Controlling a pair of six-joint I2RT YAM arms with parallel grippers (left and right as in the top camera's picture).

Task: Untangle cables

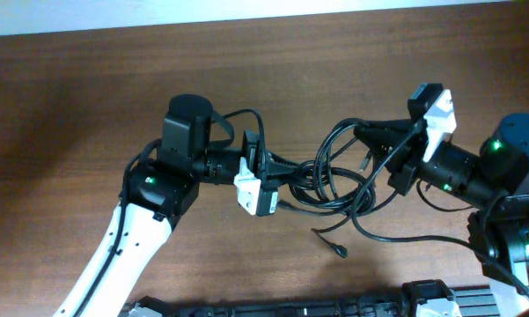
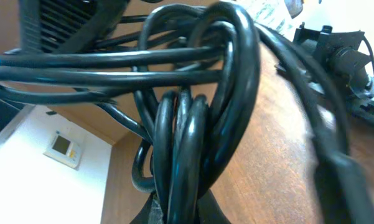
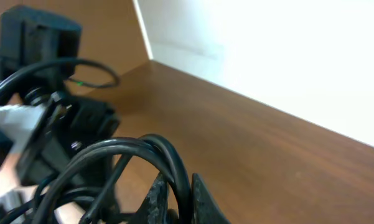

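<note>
The cables [image 1: 334, 180] are a tangle of thin black cords held between my two grippers over the brown table [image 1: 88, 88]. One loose end with a small plug [image 1: 341, 251] trails toward the front. My left gripper [image 1: 286, 172] is shut on the left side of the bundle; in the left wrist view several strands [image 2: 187, 124] run down between its fingers [image 2: 182, 211]. My right gripper [image 1: 363, 134] is shut on the loops at the upper right; in the right wrist view a looped strand [image 3: 143, 149] passes between its fingers [image 3: 179, 199].
The left arm [image 1: 150, 189] reaches in from the lower left, the right arm [image 1: 484, 172] from the right. A black rail [image 1: 334, 308] runs along the front edge. A pale wall [image 3: 286, 50] lies beyond the table's far edge.
</note>
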